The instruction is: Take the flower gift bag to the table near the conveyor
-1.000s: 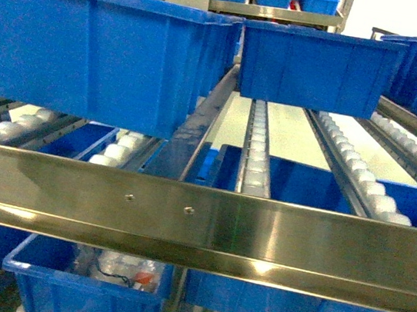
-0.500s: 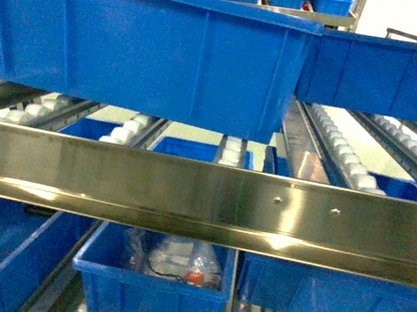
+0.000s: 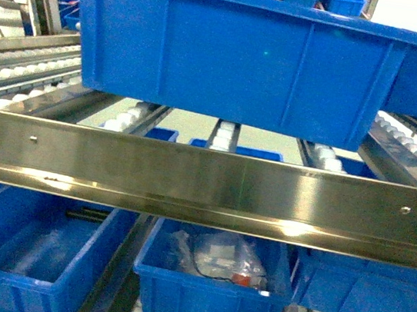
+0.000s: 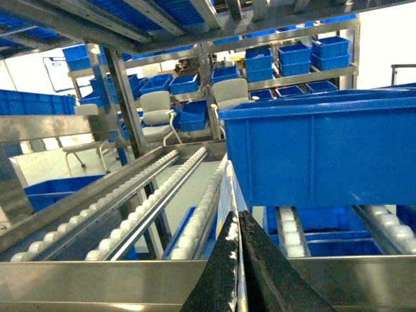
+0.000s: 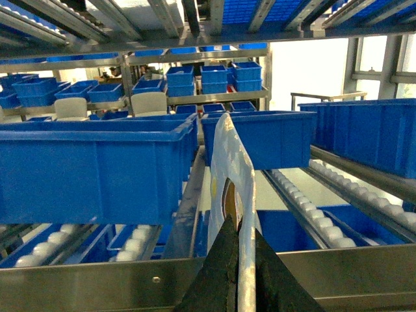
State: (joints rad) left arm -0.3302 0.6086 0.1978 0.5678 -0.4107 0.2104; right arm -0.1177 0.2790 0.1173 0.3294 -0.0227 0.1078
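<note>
Stainless-steel framed conveyor with white rollers spans frame centre. Large blue plastic bin on rollers above its front rail; smaller blue bin below holds packets. Left gripper and right gripper each pinch thin white flower gift bag edge, bottom centre.

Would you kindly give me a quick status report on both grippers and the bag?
Left gripper and right gripper both shut on white flower-printed gift bag. Bag held upright. Stainless-steel roller conveyor rail and large blue plastic bin directly ahead; table not visible.
</note>
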